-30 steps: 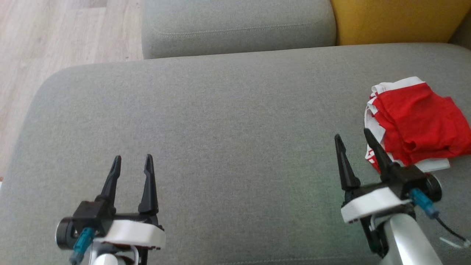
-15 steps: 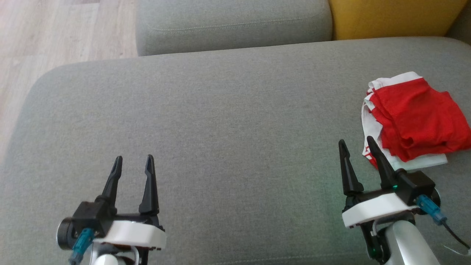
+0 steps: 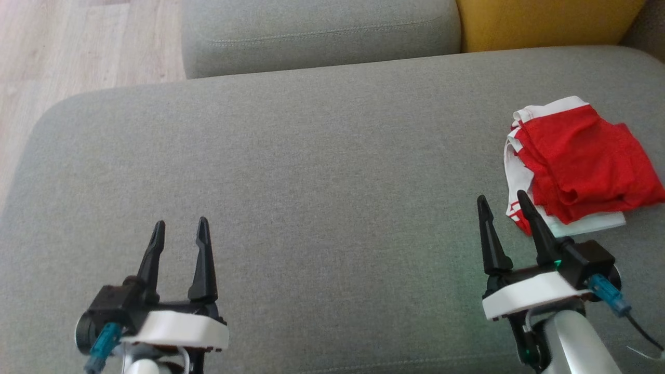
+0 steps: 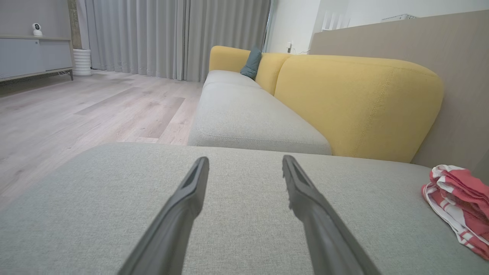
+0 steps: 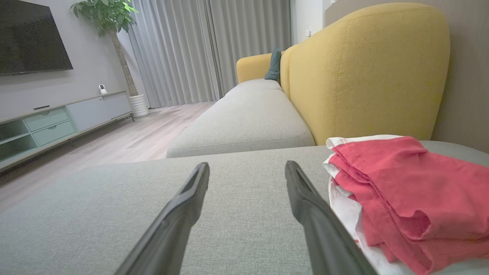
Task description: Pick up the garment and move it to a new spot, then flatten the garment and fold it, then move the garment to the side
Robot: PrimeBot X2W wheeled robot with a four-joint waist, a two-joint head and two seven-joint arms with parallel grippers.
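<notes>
The garment [image 3: 582, 161], red with white striped trim, lies folded in a loose stack at the right end of the grey seat cushion [image 3: 322, 171]. My right gripper [image 3: 501, 196] stands open just left of its near corner, one finger [image 3: 535, 228] overlapping the white edge. The right wrist view shows the garment [image 5: 412, 194] right beside the open right gripper [image 5: 246, 165]. My left gripper [image 3: 181, 223] is open and empty over bare cushion at the lower left. In the left wrist view the left gripper [image 4: 245, 159] points along the cushion, the garment [image 4: 458, 202] far to the right.
A second grey seat cushion [image 3: 317, 31] lies beyond, with a yellow backrest [image 3: 545, 23] at the top right. Wooden floor [image 3: 78, 47] borders the cushion's rounded left edge. A TV cabinet [image 5: 57, 122] stands across the room.
The head camera has shifted, sliding the whole picture left and up. My right gripper has drawn back slightly from the garment's edge. The left gripper sits a little further left in view.
</notes>
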